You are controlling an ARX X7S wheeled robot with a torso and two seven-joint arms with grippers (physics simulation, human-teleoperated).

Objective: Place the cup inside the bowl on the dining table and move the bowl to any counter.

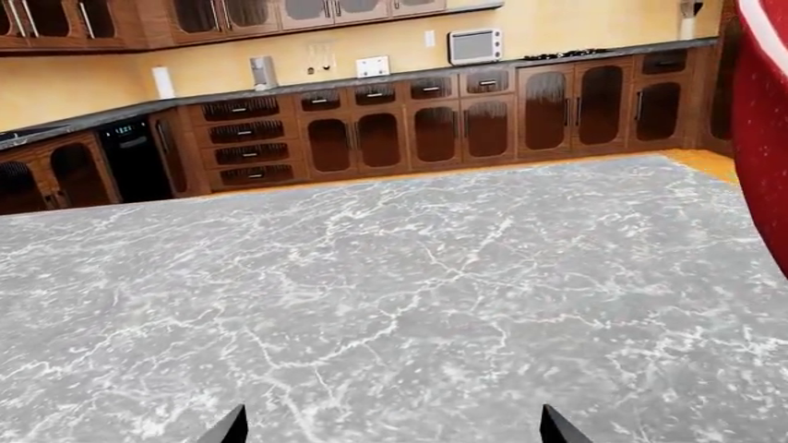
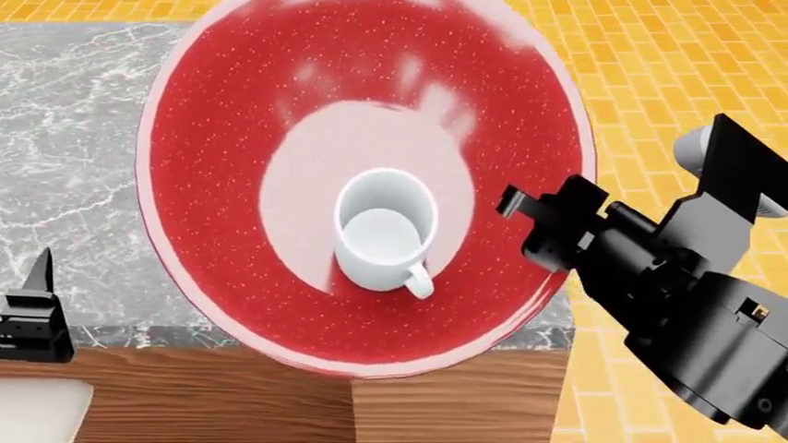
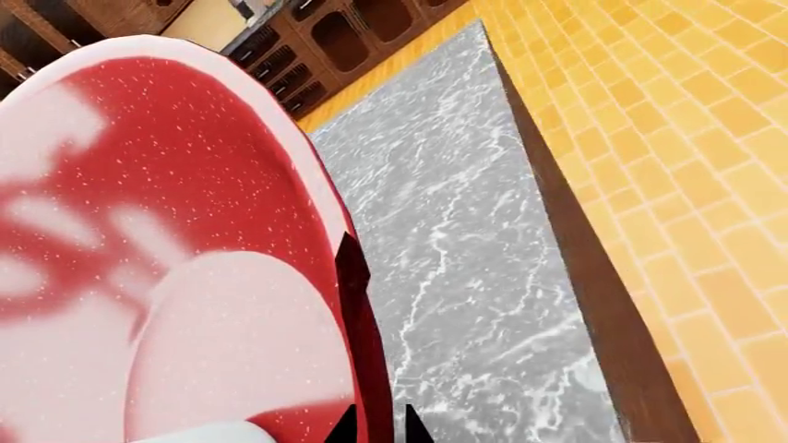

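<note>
The red speckled bowl fills most of the head view, and its near rim overlaps the front edge of the dining table. The white cup stands upright inside it, handle toward me. My right gripper is at the bowl's right rim. In the right wrist view the gripper is shut on that rim, one fingertip inside the bowl and one outside. My left gripper hangs open over the table, left of the bowl, holding nothing.
The black-topped counter with wood cabinets runs along the far wall and carries a small white oven. Orange brick floor lies right of the table. The table's wooden side faces me.
</note>
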